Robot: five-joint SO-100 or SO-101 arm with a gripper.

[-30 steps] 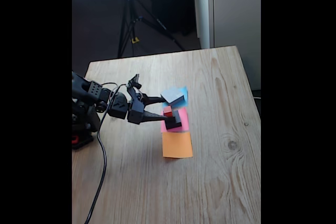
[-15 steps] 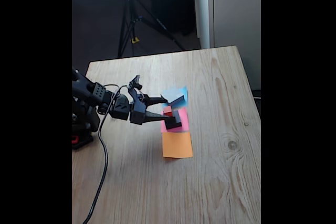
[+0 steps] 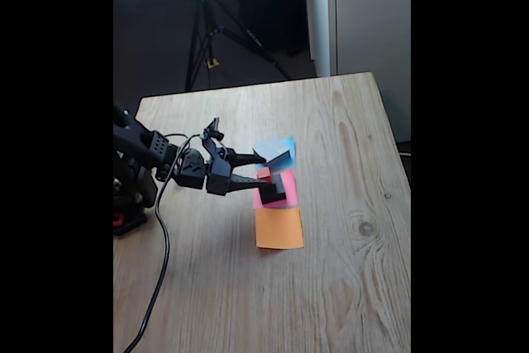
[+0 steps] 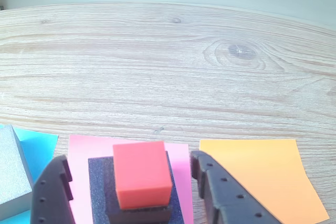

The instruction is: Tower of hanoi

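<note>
Red cube (image 4: 142, 179) tops the small dark grey block (image 4: 137, 214) and black block (image 4: 100, 192) on the pink paper (image 4: 84, 148). Claw (image 4: 131, 195) spread open, fingers flanking the stack without touching it. Grey block (image 4: 10, 177) sits on blue paper (image 4: 39, 148), orange paper (image 4: 262, 177) lies bare on the counter (image 4: 157, 66).

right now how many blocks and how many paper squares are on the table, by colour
blocks: 4
red cube: 1
small dark grey block: 1
black block: 1
grey block: 1
paper squares: 3
blue paper square: 1
pink paper square: 1
orange paper square: 1
total: 7
</note>
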